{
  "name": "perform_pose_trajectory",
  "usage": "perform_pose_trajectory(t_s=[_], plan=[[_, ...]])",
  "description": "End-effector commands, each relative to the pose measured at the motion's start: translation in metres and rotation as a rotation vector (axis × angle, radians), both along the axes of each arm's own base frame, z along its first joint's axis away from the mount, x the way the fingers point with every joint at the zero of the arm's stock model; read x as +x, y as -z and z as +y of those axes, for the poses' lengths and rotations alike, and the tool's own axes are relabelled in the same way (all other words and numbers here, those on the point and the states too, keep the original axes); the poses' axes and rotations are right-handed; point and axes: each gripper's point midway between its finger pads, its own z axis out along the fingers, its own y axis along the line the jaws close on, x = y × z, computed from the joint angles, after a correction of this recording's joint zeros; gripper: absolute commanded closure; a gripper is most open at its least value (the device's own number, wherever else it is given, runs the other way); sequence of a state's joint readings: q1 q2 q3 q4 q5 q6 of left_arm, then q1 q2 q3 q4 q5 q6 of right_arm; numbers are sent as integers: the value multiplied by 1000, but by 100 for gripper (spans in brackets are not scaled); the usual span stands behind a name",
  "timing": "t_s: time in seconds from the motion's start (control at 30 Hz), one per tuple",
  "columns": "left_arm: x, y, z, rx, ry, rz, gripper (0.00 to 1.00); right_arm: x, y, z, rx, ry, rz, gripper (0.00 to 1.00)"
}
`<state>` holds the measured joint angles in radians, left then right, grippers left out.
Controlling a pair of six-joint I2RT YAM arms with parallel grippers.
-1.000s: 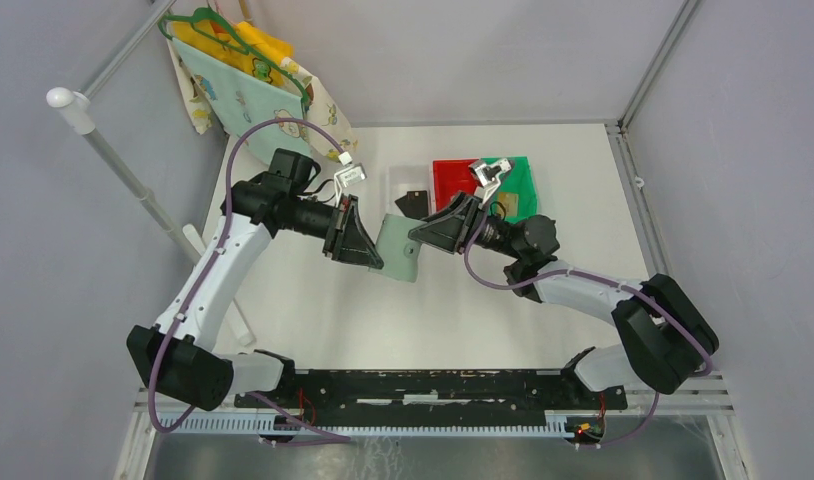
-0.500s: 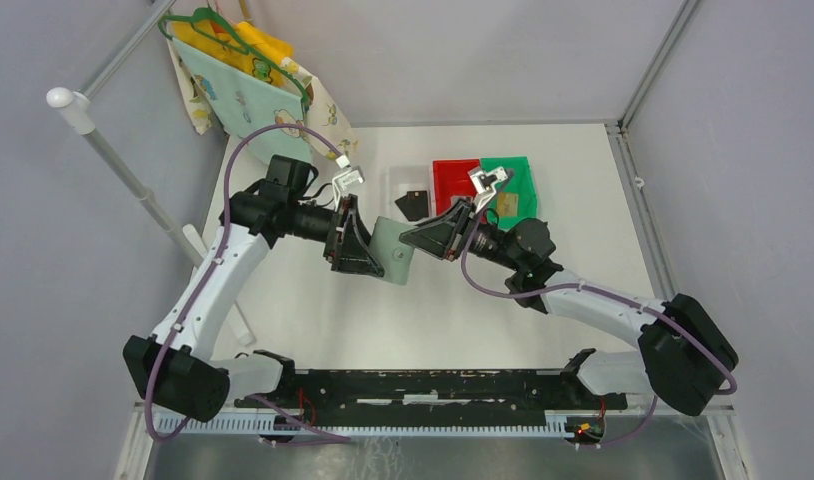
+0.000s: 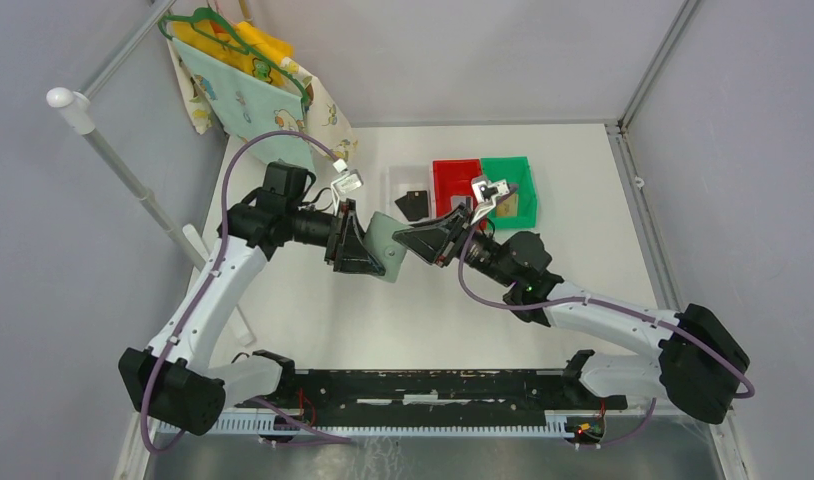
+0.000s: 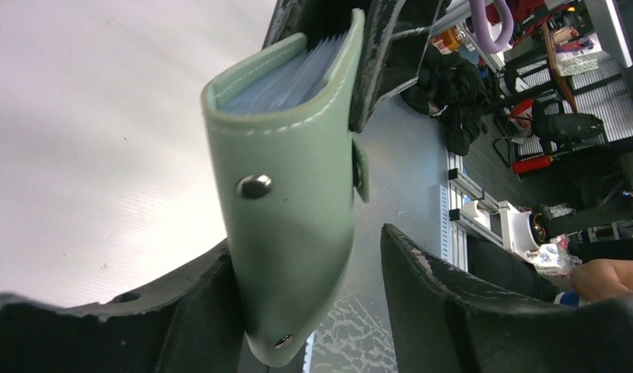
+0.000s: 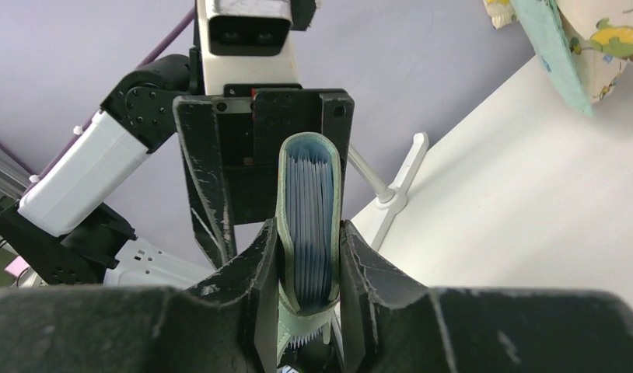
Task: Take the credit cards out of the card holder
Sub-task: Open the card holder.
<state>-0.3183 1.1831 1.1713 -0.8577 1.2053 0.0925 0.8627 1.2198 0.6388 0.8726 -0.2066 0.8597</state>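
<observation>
Right wrist view looks end-on into the card holder (image 5: 307,210), its grey-green cover wrapped round a stack of clear pockets. Whether credit cards sit in those pockets cannot be told from this angle. The holder hangs in the air above the middle of the table (image 3: 313,300), shut like a book.

The right gripper (image 5: 309,233) pinches it, one finger pressed flat against each cover. The left gripper (image 4: 306,256) stands round the opposite end with its jaws apart. The holder leans on one finger and a clear gap separates it from the other, so that gripper has hold of nothing.

I judge this a regrasp ahead of opening the holder. The next move calls for the left jaws to close on both covers together, so the right gripper can let go.
</observation>
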Motion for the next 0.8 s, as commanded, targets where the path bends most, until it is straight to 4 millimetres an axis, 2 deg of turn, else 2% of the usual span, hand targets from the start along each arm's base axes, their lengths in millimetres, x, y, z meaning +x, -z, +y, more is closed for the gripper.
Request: perform_pose_trajectory(t_s=[0.0, 0.13, 0.17, 0.2, 0.23, 0.27, 0.33, 0.43, 0.5, 0.6, 0.67, 0.77], plan=[[-13, -6, 2, -17, 26, -7, 43, 12, -49, -25, 132, 137, -98, 100], [-8, -7, 1, -11, 17, -9, 70, 12, -45, -23, 125, 136, -90, 100], [-5, -9, 0, -5, 12, -17, 76, 13, -42, -23, 113, 143, -80, 95], [-3, -10, 1, 3, 3, -23, 81, 16, -37, -23, 92, 157, -66, 86], [1, -8, 1, 24, -14, -35, 86, 21, -31, -25, 61, 182, -49, 71], [5, -7, 2, 45, -29, -47, 90, 26, -26, -27, 29, 210, -33, 53], [16, -2, 6, 102, -67, -91, 93, 41, -15, -35, -74, 302, 12, 26], [43, 11, 16, 216, -170, -175, 97, 61, -2, -52, -248, 441, 75, 6], [69, 21, 26, 303, -276, -235, 98, 66, 6, -57, -323, 481, 114, 5], [97, 28, 38, 386, -388, -302, 98, 63, 19, -52, -371, 469, 170, 6], [105, 32, 42, 411, -418, -320, 98, 60, 26, -42, -390, 441, 195, 9], [112, 39, 46, 449, -448, -344, 98, 53, 27, -21, -381, 382, 227, 10]])
